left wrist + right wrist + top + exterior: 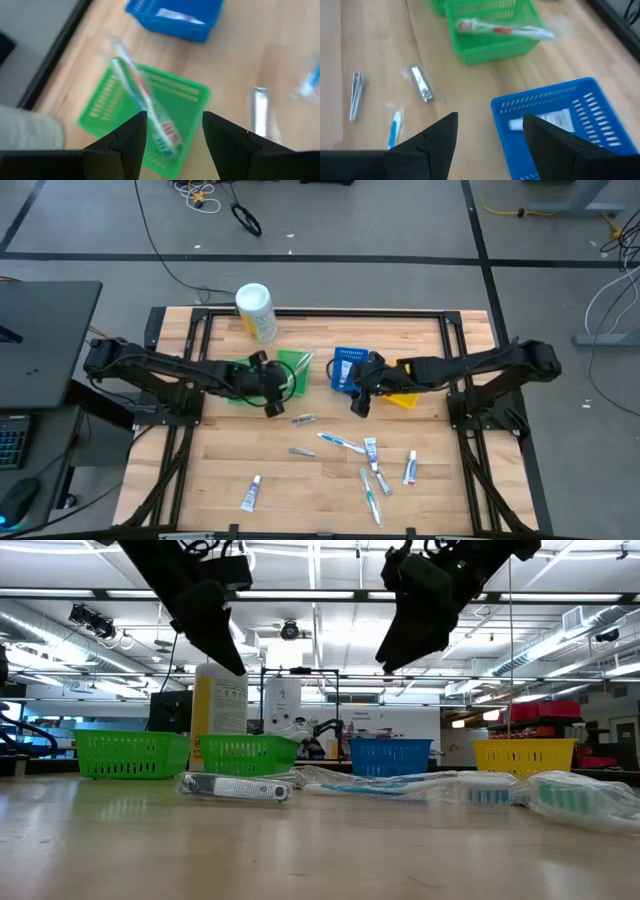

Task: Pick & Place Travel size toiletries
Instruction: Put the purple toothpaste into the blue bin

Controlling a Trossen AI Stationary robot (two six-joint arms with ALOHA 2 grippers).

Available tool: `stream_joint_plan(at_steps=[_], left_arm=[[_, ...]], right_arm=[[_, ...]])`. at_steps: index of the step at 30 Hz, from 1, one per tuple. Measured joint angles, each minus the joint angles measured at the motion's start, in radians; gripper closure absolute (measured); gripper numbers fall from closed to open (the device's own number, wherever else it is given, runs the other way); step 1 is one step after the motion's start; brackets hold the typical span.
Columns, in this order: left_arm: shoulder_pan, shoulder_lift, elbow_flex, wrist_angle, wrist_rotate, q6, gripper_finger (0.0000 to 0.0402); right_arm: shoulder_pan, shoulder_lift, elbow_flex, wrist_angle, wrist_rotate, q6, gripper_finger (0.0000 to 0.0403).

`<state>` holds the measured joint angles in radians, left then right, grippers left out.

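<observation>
Your left end effector hangs spread wide and empty above a green slatted plastic bin, where a wrapped toothbrush with red and blue markings lies slanted across the rim, touching neither dark, blunt finger. Your right end effector is likewise released, holding nothing, poised over the near-left corner of the blue mesh bin, which holds a small white tube. A yellow bin sits just right of the blue one, and a second green bin lies left of the first. A white-and-yellow cylindrical canister lies at the far edge of the pale wooden desk. The remaining toiletries lie scattered on the near half of the desk: a shiny metal nail clipper, tweezers, a blue-handled toothbrush in clear wrap, and a white tube near the front left.
</observation>
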<state>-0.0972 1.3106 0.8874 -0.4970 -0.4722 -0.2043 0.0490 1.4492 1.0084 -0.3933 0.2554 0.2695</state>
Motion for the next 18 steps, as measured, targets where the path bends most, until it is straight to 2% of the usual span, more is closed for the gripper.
stream_joint_plan(at_steps=[3,10,15,18], left_arm=[[-0.016,0.0,-0.003,-0.003,0.051,0.05,0.02],[-0.035,0.0,-0.003,-0.003,0.068,0.16,0.02],[-0.034,-0.008,-0.003,-0.012,0.097,0.16,0.02],[-0.034,-0.009,-0.022,0.018,0.103,0.186,0.02]], right_arm=[[0.025,0.026,0.0,0.001,-0.003,0.004,0.0167],[0.132,0.047,0.0,0.001,-0.084,0.066,0.0172],[0.23,0.047,0.0,0.001,-0.069,0.183,0.0189],[0.275,0.047,0.0,0.0,-0.007,0.229,0.0193]])
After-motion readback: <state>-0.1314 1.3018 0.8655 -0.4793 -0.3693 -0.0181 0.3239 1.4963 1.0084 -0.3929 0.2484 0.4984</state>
